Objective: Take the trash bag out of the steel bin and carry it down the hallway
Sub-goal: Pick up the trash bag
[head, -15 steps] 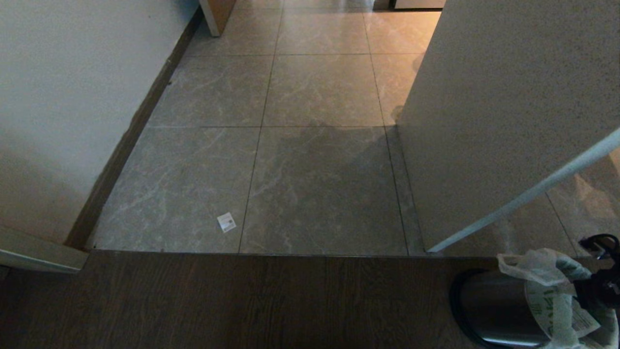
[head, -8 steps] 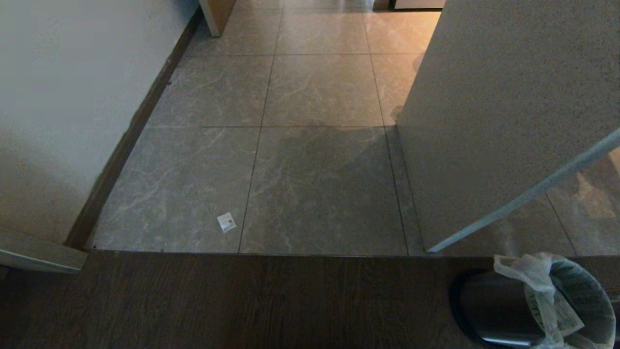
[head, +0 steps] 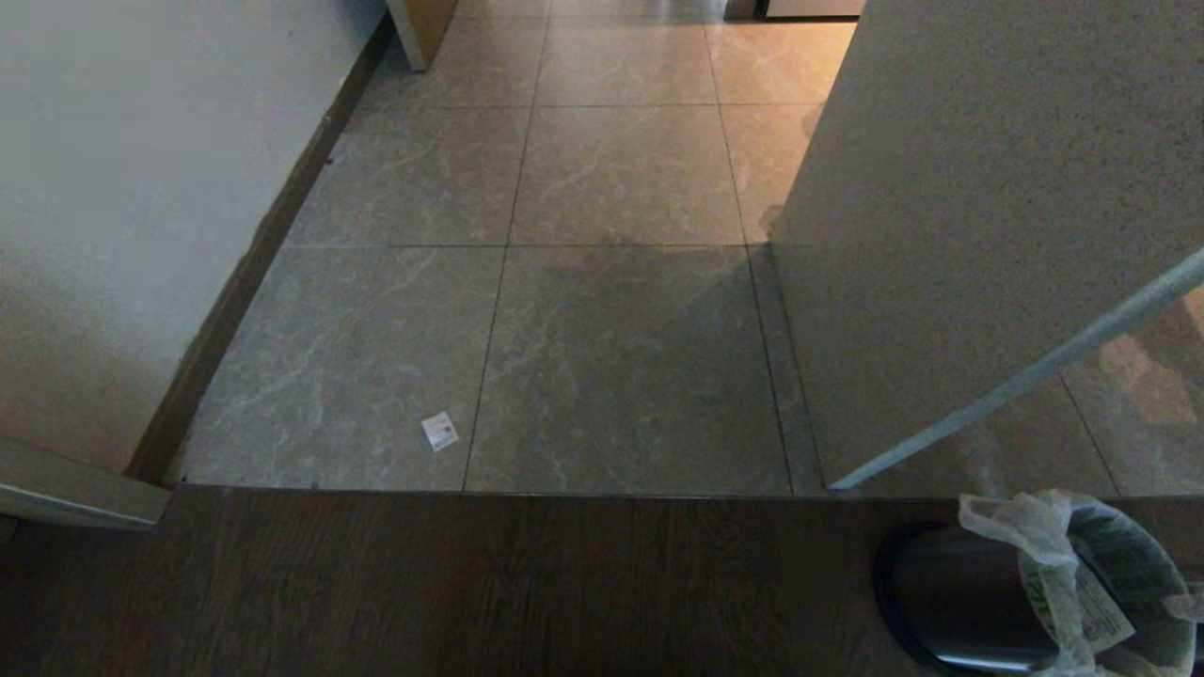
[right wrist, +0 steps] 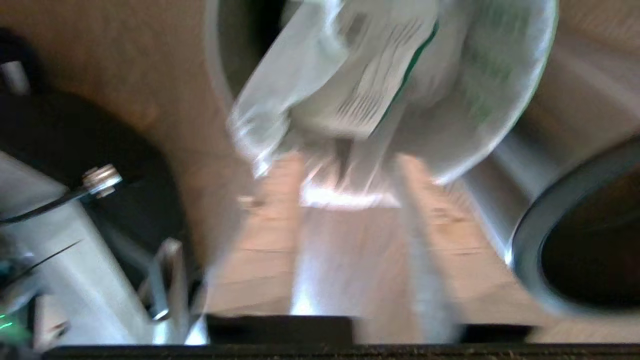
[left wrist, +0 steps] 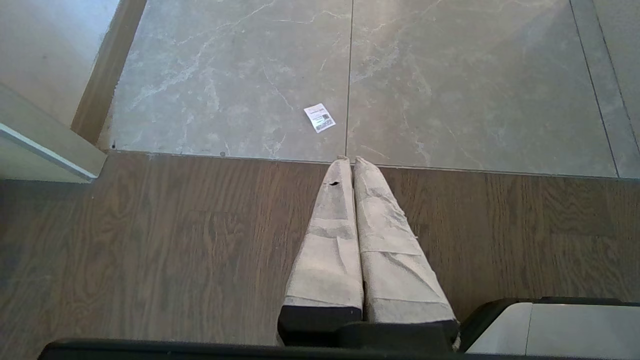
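The steel bin (head: 950, 602) stands on dark wood floor at the lower right of the head view, lined with the trash bag (head: 1063, 564), whose white handle loop sticks up at the rim. Beige tiles of the hallway (head: 621, 169) run away ahead. In the right wrist view my right gripper (right wrist: 350, 175) is at the bin's mouth. Its taped fingers (right wrist: 270, 225) stand apart and thin film of the trash bag (right wrist: 380, 75) lies between the tips. The bin's steel side (right wrist: 540, 165) is beside them. My left gripper (left wrist: 348, 160) is shut and empty above the wood floor.
A paper scrap (head: 439, 431) lies on the tile near the wood threshold. A cream wall (head: 122, 216) with dark skirting bounds the left, and a speckled white panel (head: 941, 235) juts in on the right just behind the bin. Part of my base (right wrist: 75, 225) is close beside the bin.
A second ago my right gripper was at the bin's right edge in the head view with the bag bunched against it. It has left that view, and the bag's mouth now lies round over the rim.
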`<state>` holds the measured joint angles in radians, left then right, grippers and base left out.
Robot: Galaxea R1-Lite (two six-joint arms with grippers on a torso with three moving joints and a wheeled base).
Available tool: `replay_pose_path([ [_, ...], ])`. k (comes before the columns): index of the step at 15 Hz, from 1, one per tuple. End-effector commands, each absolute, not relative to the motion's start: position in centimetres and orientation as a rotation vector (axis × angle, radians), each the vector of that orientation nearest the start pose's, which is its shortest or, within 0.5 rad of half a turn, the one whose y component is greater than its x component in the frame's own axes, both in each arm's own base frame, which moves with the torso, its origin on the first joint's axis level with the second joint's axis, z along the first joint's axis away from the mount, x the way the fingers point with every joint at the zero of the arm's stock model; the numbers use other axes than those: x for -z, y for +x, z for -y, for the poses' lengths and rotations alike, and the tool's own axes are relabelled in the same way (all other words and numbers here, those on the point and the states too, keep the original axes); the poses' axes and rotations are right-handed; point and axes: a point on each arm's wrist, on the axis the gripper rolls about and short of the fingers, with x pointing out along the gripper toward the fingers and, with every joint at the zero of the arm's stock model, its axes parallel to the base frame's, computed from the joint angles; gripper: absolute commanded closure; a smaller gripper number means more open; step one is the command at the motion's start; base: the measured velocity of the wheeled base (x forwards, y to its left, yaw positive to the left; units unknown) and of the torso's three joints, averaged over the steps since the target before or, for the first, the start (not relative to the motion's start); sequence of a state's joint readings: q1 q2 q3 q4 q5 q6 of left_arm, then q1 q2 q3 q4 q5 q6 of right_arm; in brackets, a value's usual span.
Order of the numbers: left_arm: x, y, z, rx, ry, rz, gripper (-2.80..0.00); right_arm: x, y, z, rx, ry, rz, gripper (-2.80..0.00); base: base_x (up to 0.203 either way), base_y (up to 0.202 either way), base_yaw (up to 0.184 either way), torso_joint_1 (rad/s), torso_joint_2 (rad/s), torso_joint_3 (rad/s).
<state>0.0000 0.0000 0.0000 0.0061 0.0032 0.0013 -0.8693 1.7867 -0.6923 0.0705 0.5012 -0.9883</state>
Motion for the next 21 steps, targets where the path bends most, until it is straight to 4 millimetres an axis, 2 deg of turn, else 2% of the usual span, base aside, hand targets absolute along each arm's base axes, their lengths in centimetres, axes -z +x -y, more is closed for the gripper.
replay_pose_path([
  [1, -7.5, -2.3, 0.0, -0.005, 0.002, -0.006, 0.0, -5.0, 19.6, 19.2, -0.194, -0.156, -0.944, -2.8, 0.0, 0.0, 0.0, 0.0, 0.0, 0.0],
  [4, -7.5, -2.3, 0.0, -0.003, 0.002, -0.006, 0.0, -2.8, 22.7, 18.5, -0.222, -0.137, -0.948, -2.8, 0.0, 0.0, 0.0, 0.0, 0.0, 0.0],
  [9, -7.5, -2.3, 0.0, -0.003, 0.002, -0.006, 0.0, -0.7, 24.4, 17.1, -0.278, -0.098, -0.999, -2.8, 0.0, 0.0, 0.0, 0.0, 0.0, 0.0],
  [15, -7.5, -2.3, 0.0, -0.003, 0.002, -0.006, 0.0, 1.2, 28.2, 18.4, -0.249, -0.153, -0.904, -2.8, 0.0, 0.0, 0.0, 0.0, 0.0, 0.0],
  [20, -7.5, -2.3, 0.0, -0.003, 0.002, -0.006, 0.0, 3.4, 29.7, 18.2, -0.249, -0.157, -0.875, -2.8, 0.0, 0.0, 0.0, 0.0, 0.0, 0.0],
  [21, -7.5, -2.3, 0.0, -0.004, 0.002, -0.006, 0.0, 3.3, 29.9, 18.2, -0.24, -0.138, -0.859, -0.41, 0.0, 0.0, 0.0, 0.0, 0.0, 0.0],
])
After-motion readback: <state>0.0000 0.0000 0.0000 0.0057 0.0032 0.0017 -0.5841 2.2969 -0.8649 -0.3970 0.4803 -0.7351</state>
